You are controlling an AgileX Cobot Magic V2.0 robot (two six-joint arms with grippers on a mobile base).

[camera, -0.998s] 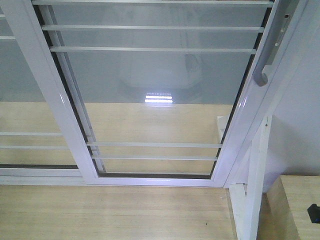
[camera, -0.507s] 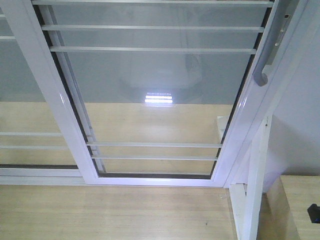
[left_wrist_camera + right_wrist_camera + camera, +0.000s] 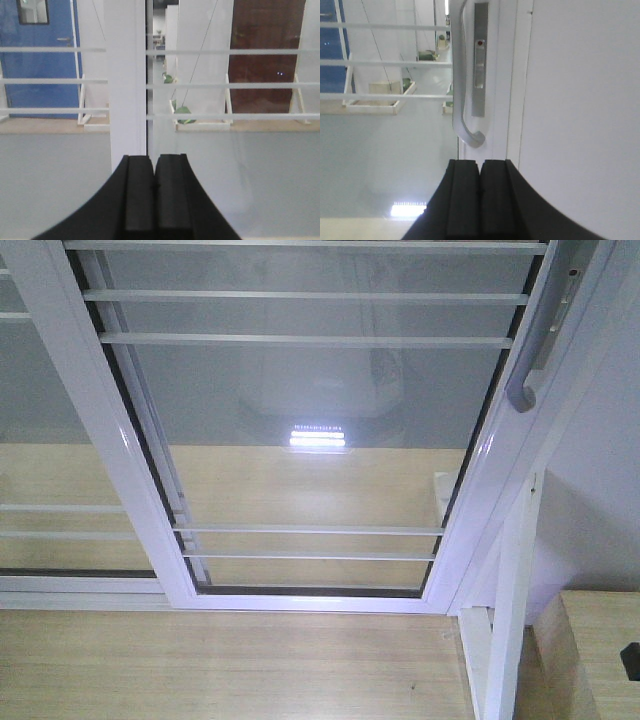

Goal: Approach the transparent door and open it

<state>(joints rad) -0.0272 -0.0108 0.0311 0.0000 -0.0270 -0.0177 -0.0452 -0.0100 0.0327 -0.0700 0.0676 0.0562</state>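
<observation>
Presently we find the door (image 3: 300,420) filling most of the front view, its clear glass crossed by thin white bars (image 3: 300,339). Its handle (image 3: 528,365), curved and grey-silver, sits on the right-hand stile, and we take it as our reference. Left of the handle lies the glass, carrying a bright light reflection (image 3: 317,436). Farther left of the handle stands a second glazed panel (image 3: 40,440). Below the handle we note a white post (image 3: 505,620) and a wooden floor (image 3: 220,660). Below and to the right of it stands a pale wooden box (image 3: 595,660).

Right gripper (image 3: 480,195): in its wrist view it sits directly below the handle's lower end, near it but apart from it. Its jaws are pressed together pad to pad, holding nothing. A metal lock plate (image 3: 479,60) lies just right of the handle, and a plain white wall (image 3: 580,100) lies farther right.

Left gripper (image 3: 154,195): its jaws are likewise closed flat against each other and empty. It faces a white upright (image 3: 125,65) of the framing, with bars running off to either side. We cannot place this upright against the handle from that view. Beyond the glass we record a blue door (image 3: 40,65).
</observation>
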